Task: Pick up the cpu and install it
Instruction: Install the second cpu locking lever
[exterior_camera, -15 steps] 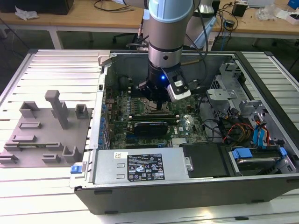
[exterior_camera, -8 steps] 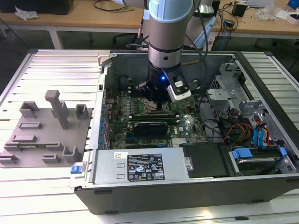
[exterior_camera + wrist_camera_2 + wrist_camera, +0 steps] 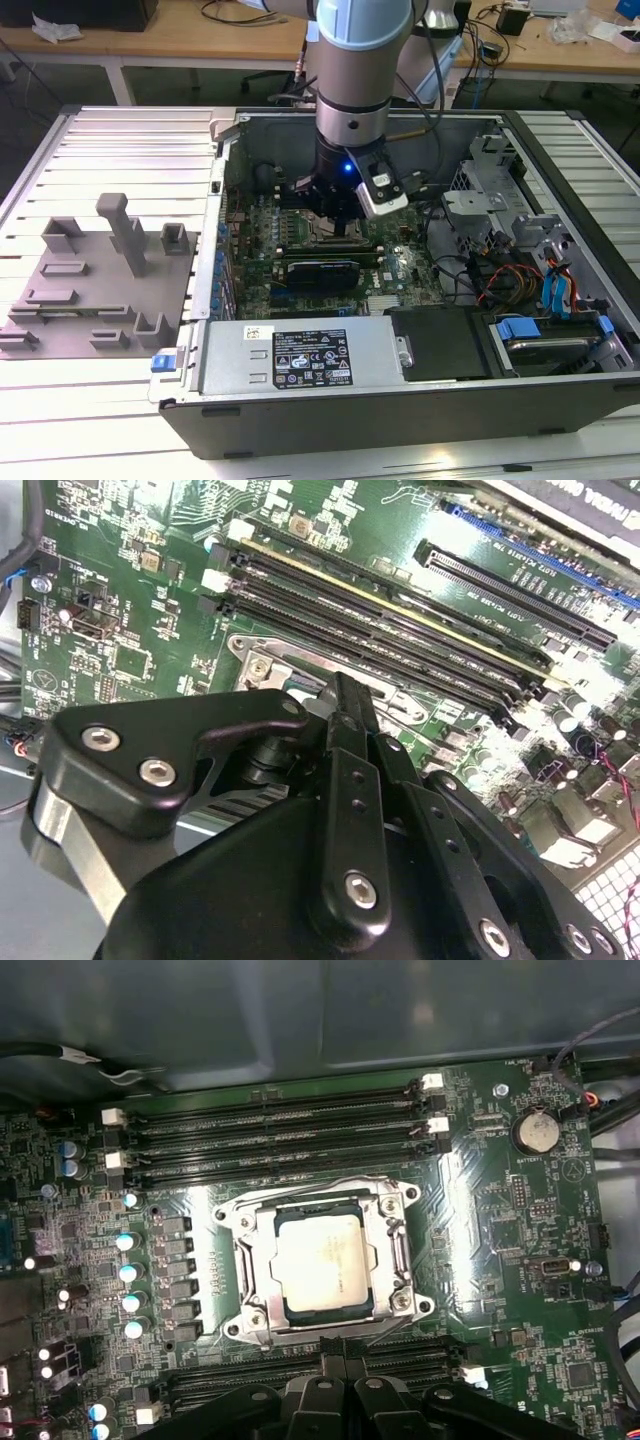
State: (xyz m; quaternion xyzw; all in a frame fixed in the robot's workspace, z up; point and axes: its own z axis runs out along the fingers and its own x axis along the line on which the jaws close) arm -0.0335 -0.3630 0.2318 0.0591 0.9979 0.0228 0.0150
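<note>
The small, flat, square cpu with its shiny silver-white metal top (image 3: pixel 322 1260) sits face up and level in the first wrist view. It lies squarely inside the square metal socket frame (image 3: pixel 248 1260) on the green motherboard (image 3: pixel 500 1220), its edges lined up with the frame's, between two banks of long black memory slots (image 3: pixel 270 1130).
</note>
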